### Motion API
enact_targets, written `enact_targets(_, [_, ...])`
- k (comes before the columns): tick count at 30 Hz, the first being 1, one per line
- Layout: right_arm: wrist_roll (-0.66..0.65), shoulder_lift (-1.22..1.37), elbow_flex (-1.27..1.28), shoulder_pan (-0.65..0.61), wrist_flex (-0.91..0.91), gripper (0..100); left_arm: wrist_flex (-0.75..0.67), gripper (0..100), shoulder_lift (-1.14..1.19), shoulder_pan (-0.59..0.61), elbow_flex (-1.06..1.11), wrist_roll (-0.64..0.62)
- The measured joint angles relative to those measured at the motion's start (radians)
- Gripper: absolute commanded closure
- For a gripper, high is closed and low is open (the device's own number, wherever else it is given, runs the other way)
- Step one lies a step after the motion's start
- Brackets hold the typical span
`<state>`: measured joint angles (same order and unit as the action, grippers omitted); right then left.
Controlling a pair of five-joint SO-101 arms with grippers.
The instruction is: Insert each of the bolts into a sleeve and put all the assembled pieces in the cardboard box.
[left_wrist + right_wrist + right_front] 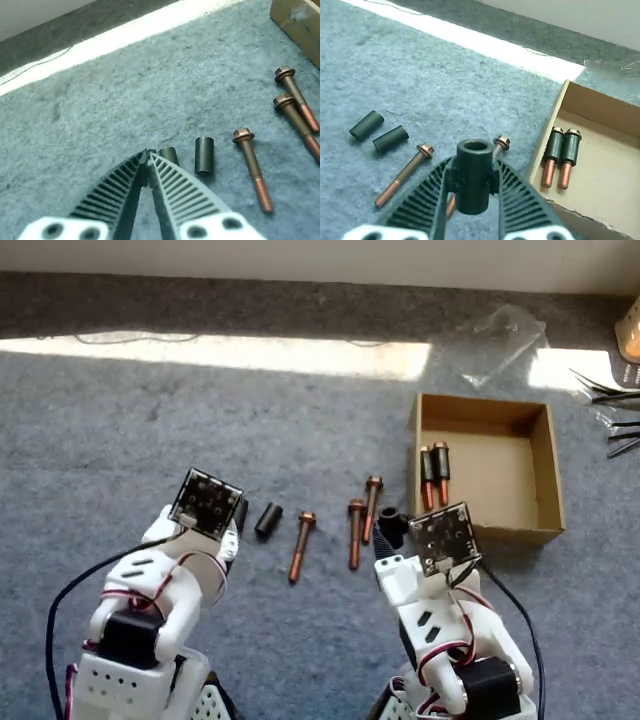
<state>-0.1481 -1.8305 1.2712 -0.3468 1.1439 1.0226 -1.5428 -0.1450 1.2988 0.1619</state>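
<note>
From above, the left arm (160, 590) sits low on the grey carpet (120, 440) and the right arm (440, 630) stands beside it, just in front of the cardboard box (545, 455). Two assembled pieces (434, 474) lie side by side inside the box against its near-left wall. Between the arms, a loose sleeve (268, 520) lies next to a single bolt (301, 546), and a pair of bolts (363, 520) lies closer to the right arm. A clear plastic bag (497, 340) lies beyond the box.

In the left wrist view, the left gripper (148, 161) has its fingers (180, 192) clenched together on nothing, tips low over the carpet. One short sleeve (169, 154) sits just beside the tips, with the loose sleeve (204, 156) next to it. The single bolt (252, 167) lies just past that, and the pair of bolts (298, 110) lies farther on, towards the box corner (297, 25).

In the right wrist view, the right gripper (474, 175) has its fingers (517, 197) grasping a dark held sleeve (475, 172), upright with its open bore facing up. Both loose sleeves (379, 132) lie well apart from it on the carpet, and the single bolt (405, 172) lies nearer. The assembled pieces (560, 156) rest in the box, threads pointing towards the arm
</note>
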Motion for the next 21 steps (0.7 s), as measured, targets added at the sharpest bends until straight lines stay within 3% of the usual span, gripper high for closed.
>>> enact_targets(8, [0.028, 0.0, 0.068, 0.002, -0.034, 99.4, 0.0, 98, 0.358, -0.12, -0.172, -0.002])
enact_targets(15, [0.028, 0.0, 0.19, 0.12, -0.149, 99.4, -0.074, 98, 0.651, -0.15, -0.249, -0.003])
enact_targets(21, [0.028, 0.0, 0.222, 0.13, -0.161, 99.4, -0.138, 98, 0.896, -0.149, -0.37, -0.118])
